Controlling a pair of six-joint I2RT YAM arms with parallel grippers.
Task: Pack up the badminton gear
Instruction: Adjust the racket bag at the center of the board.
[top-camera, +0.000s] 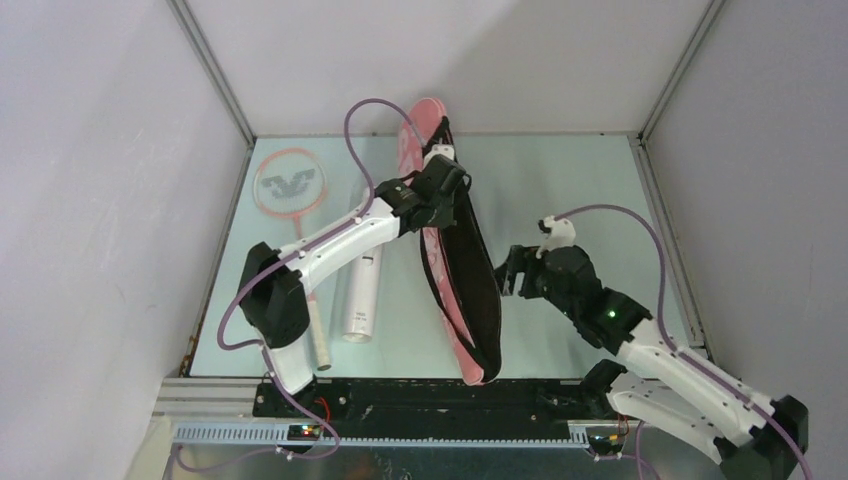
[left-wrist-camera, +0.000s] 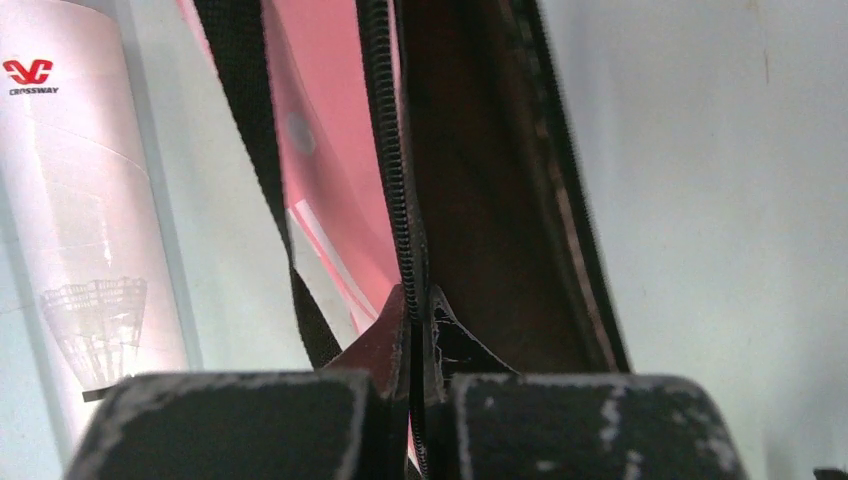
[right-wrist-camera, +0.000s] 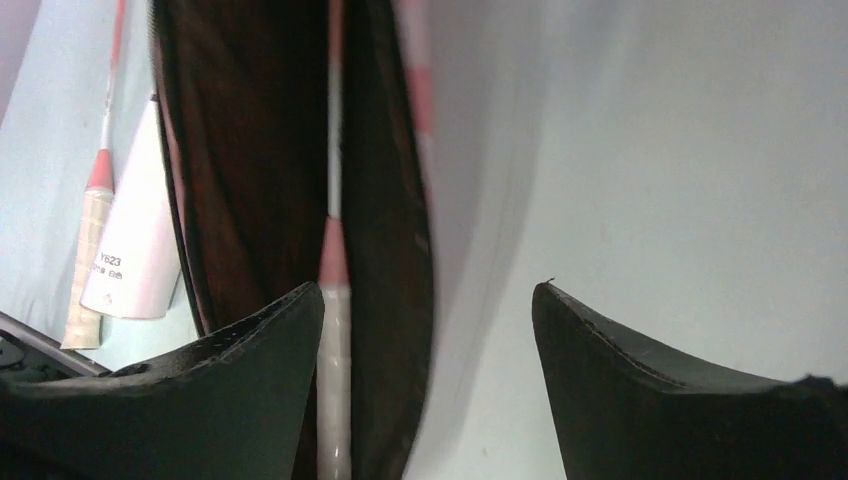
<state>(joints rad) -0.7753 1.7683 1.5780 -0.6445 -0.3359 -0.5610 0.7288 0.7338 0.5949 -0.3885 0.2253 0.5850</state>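
Your work surface is a pale blue-green table (top-camera: 560, 200), boxed in by plain grey-white walls (top-camera: 100, 150) with metal rails (top-camera: 215, 70) running up the corners.

The pink racket bag (top-camera: 418, 130) lies lengthwise down the middle of the table, from the far edge almost to the near one. Its mouth gapes open and shows a dark lining. The right wrist view shows you one racket (right-wrist-camera: 334, 330) inside that opening, with its thin shaft, pink cone and white handle running between the dark sides.

The long white tube (top-camera: 362, 285) lies on the table just left of the bag. You cannot tell from these views what is in it. The second racket (top-camera: 287, 185) lies on the table further left, with its pink hoop towards the far corner. Its white handle reaches back past the tube towards the left arm's base.

Your left gripper (top-camera: 447, 172) is over the upper part of the bag. Up close, its fingers (left-wrist-camera: 250, 430) are pinched together on the bag's zipper (left-wrist-camera: 385, 130) edge, with a black strap (left-wrist-camera: 240, 100) hanging beside it.

Your right gripper (top-camera: 507, 272) sits just right of the bag at mid-length. Its jaws are spread wide with nothing between them, and the left finger (right-wrist-camera: 200, 400) is close to the bag's rim.
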